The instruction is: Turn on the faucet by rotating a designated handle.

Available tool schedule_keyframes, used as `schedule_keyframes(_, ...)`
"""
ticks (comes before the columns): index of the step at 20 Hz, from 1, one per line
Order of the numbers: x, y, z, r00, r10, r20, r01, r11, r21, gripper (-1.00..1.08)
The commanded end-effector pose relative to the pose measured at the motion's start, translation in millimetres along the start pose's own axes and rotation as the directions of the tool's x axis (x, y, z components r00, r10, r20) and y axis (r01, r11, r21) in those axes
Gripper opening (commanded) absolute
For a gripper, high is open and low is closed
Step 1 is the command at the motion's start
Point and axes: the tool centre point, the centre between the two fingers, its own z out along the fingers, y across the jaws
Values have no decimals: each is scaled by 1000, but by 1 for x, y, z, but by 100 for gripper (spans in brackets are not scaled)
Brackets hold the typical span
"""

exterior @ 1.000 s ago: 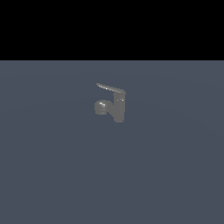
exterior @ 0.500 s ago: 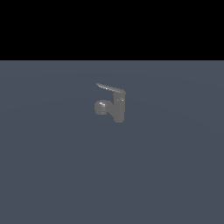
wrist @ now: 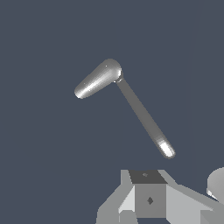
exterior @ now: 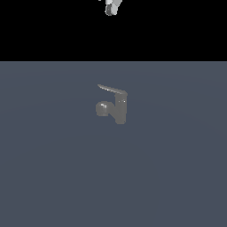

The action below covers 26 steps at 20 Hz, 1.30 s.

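Our gripper (exterior: pixel 110 7) has just come into the exterior view at 12 o'clock, a small pale tip against the black band, where a second ago nothing of the arm showed. We cannot tell whether it is open or closed: the exterior view shows too little of it, and the wrist view shows only part of its grey body (wrist: pixel 148 199), not the fingertips. It holds nothing that we can see.

Well below it, near the middle of the flat grey-blue surface (exterior: pixel 53 177), stands the faucet (exterior: pixel 119 108), unmoved from the earlier frames. Its upright body carries a short rounded spout stub toward 9 o'clock, and the handle (exterior: pixel 109 89) tapers away from the top of the body toward 10 o'clock. In the wrist view we look down on the handle (wrist: pixel 97 80) from above.

We judge this to be the start of the approach: the arm is well apart from the faucet, no contact has been made, and the handle is not yet turned. The next move likely calls for a descent beside the lever's free end, so a sideways push can rotate it.
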Motion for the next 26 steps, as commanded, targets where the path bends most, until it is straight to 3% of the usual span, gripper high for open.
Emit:
schedule_keyframes(1,14,-12,14,997,82,3,-82,997,0,-100)
schedule_keyframes(6,42,-34,45,971,239,-5,-239,971,-7,-100)
schedule_keyframes(12,73,-58,85,910,412,-37,-413,911,-12,-100)
schedule_keyframes(19,105,-83,133,806,584,-99,-587,810,0,-100)
schedule_keyframes(26,130,-104,179,685,708,-172,-714,700,40,-100)
